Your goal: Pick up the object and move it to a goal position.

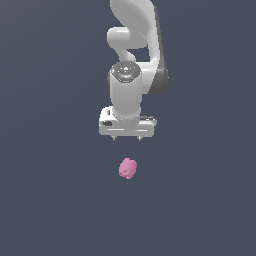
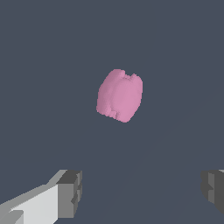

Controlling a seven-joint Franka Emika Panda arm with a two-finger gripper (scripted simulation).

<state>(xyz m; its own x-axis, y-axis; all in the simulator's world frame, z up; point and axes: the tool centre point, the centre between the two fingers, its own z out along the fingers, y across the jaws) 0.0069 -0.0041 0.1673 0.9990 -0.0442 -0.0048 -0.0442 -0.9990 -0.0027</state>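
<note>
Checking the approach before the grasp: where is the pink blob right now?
In the exterior view the pink blob lies alone on the dark floor near centre, just below the open gripper, untouched.

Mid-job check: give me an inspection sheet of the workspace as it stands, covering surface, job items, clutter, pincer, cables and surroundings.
Surface: plain dark grey-blue ground, flat and unmarked in both views.
Job's things: one small pink lumpy blob, lying alone on the ground, untouched; the wrist view shows it clear of both fingers. No goal marker seen.
Clutter: nothing seen.
Pincer: the pincer is open, jaws spread wide, empty; in the exterior view it sits apart from the blob, farther up the picture. Both fingers show in the wrist view with a wide gap between them.
Cables: nothing seen.
Surroundings: only the white arm; no walls, fixtures or people seen.
</note>
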